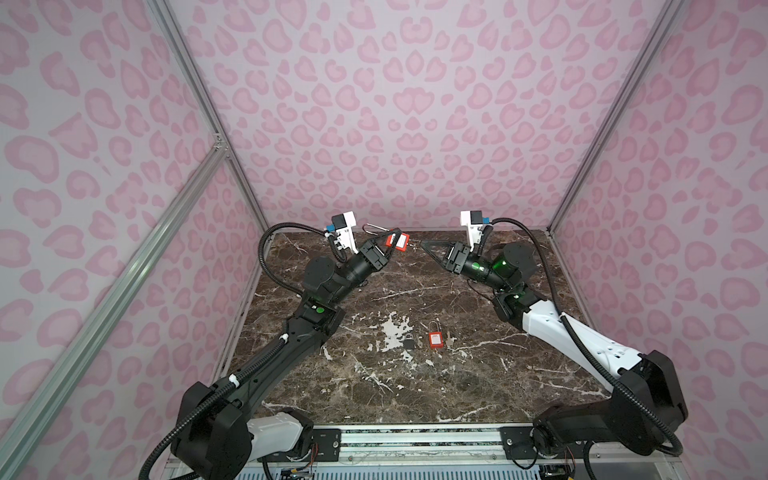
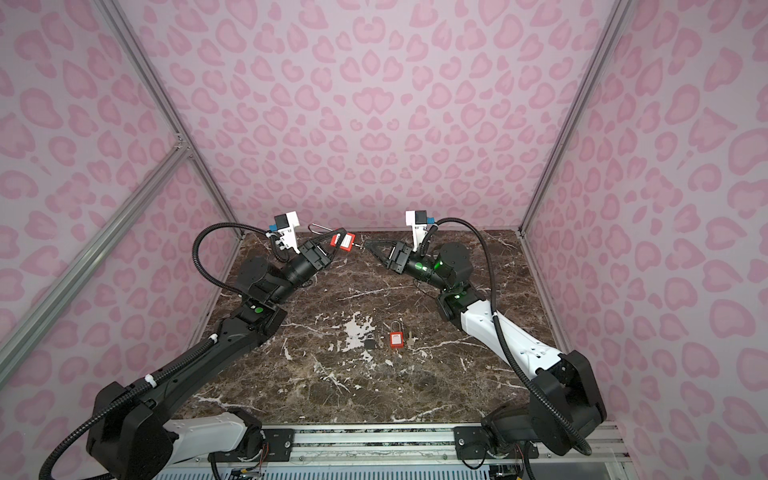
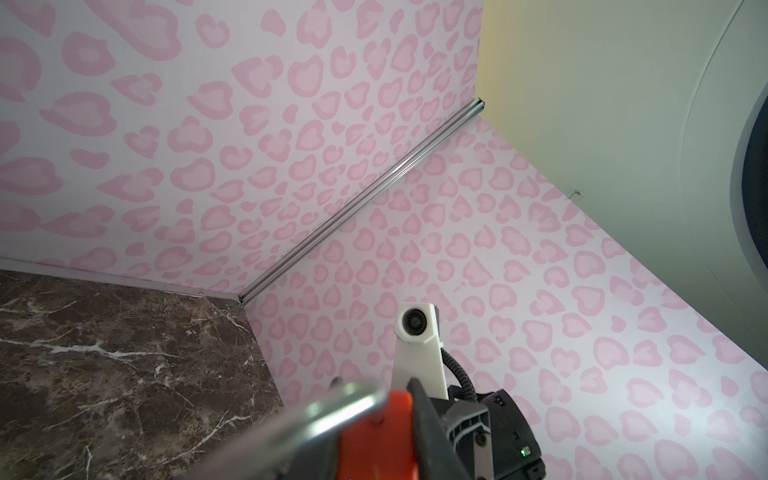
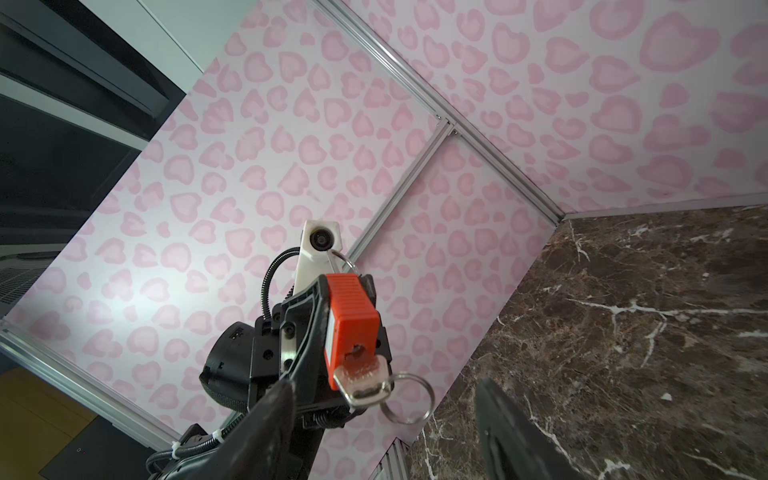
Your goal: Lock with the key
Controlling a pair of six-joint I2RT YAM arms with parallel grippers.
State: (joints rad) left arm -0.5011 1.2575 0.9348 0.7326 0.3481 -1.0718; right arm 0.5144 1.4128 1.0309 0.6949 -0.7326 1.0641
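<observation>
A red padlock [image 1: 397, 240] [image 2: 343, 241] hangs in the air over the back of the table, and my left gripper [image 1: 388, 242] [image 2: 333, 241] is shut on its body. Its silver shackle [image 1: 372, 229] sticks out to the left. A silver key [image 4: 363, 380] with a ring [image 4: 407, 398] sits in the padlock's keyhole and points at my right gripper [image 1: 424, 244] [image 2: 367, 245]. That gripper is open, its fingertips [image 4: 276, 409] either side of the key, just short of touching it. In the left wrist view the padlock [image 3: 374, 436] is blurred and close.
A second red padlock [image 1: 434, 338] [image 2: 397, 337] and a small dark padlock [image 1: 409, 343] [image 2: 370, 342] lie flat mid-table on the marble top [image 1: 457, 386]. Pink patterned walls with aluminium posts [image 1: 232, 166] close in the back and both sides.
</observation>
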